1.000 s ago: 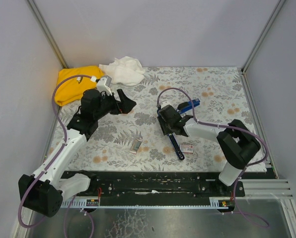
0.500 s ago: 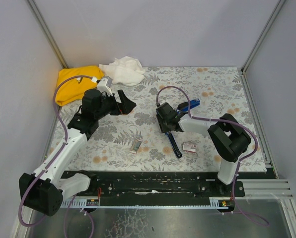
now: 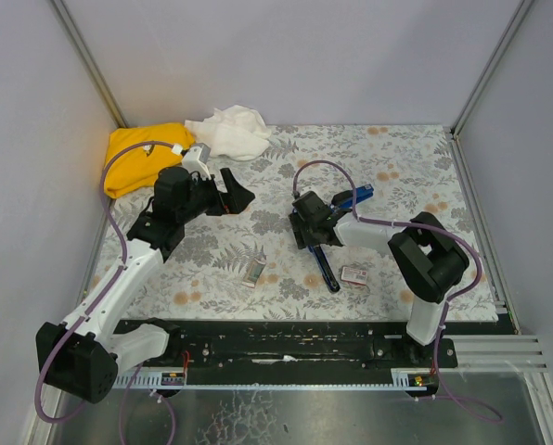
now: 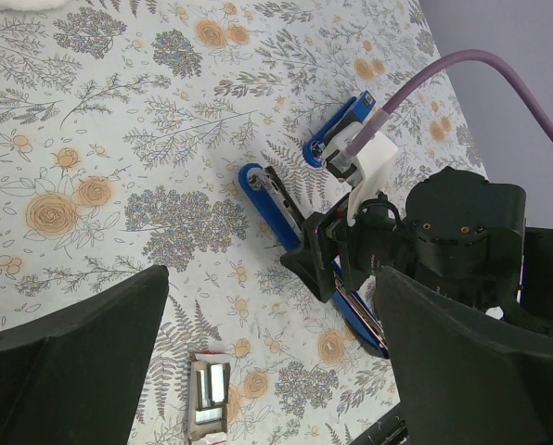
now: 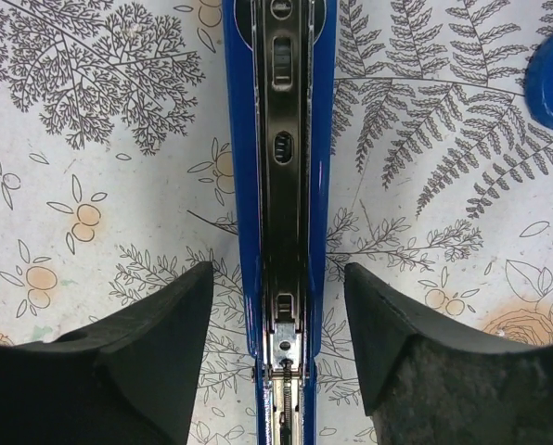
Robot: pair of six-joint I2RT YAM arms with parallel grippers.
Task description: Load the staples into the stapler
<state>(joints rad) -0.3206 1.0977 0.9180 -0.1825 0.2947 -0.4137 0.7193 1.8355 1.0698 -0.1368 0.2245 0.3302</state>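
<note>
Risk: right gripper (image 5: 276, 283), jaws parted astride the opened stapler (image 5: 284, 139), may skew its blue arm if closed off-centre; left gripper (image 3: 237, 189) likewise parted, empty.

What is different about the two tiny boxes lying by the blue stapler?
The box left of the stapler shows a silvery-grey inside, while the box right of it shows only whitish card with red print. Seen from above, the first runs near to far; the second runs side to side. They lie on opposite sides of the stapler. Both are small, lie flat on the flowery table, and neither sits between any jaws.
</note>
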